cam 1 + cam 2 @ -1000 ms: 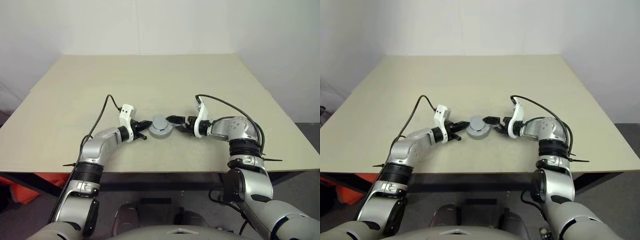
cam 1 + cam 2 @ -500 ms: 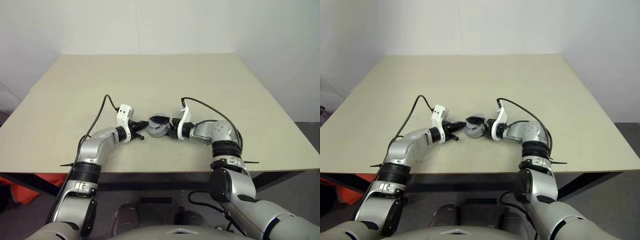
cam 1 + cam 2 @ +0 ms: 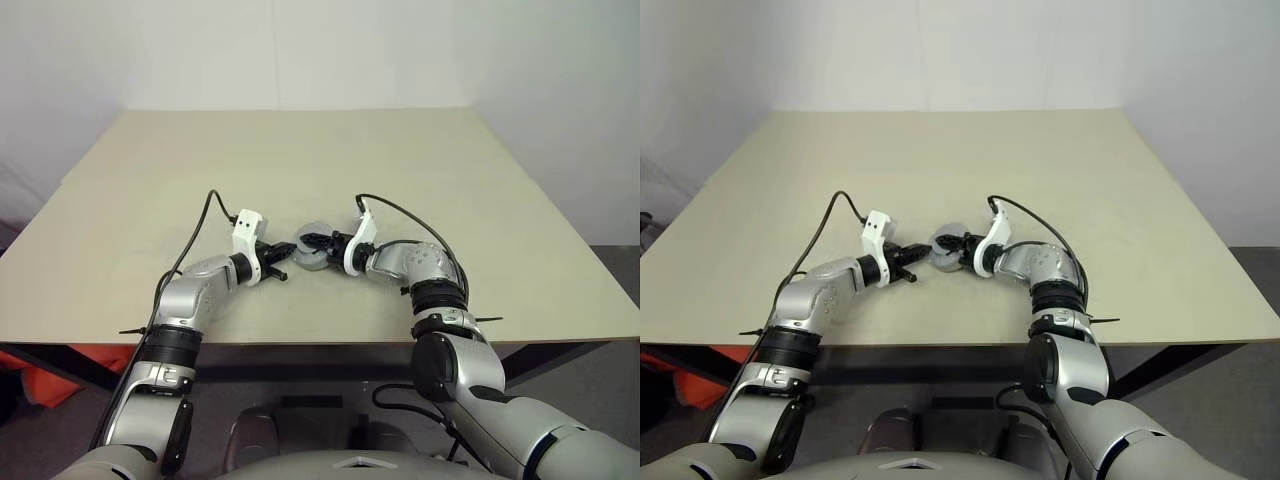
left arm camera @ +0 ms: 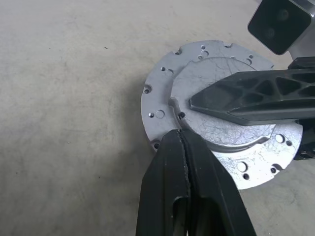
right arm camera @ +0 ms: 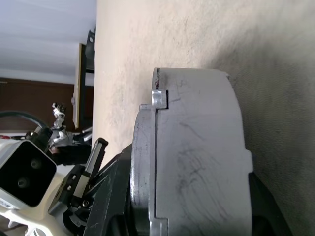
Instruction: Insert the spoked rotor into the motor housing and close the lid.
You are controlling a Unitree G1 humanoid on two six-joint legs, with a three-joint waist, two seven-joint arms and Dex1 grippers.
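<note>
On the beige tabletop [image 3: 420,170] we see the round silver-grey metal motor housing [image 5: 197,147] with the flat matte grey notched lid [image 4: 162,105] seated on top of it, the two stacked near the front middle of the surface. Our left gripper [image 4: 183,142] has its jaws pressed fully together, holding nothing, and their tips rest against the lid's edge, at the foot of its raised centre. Our right gripper [image 3: 318,244] comes in from the opposite side with its jaws partly spread around the assembly: one black finger [image 4: 256,98] lies across the lid's raised centre, the other sits below the housing.
</note>
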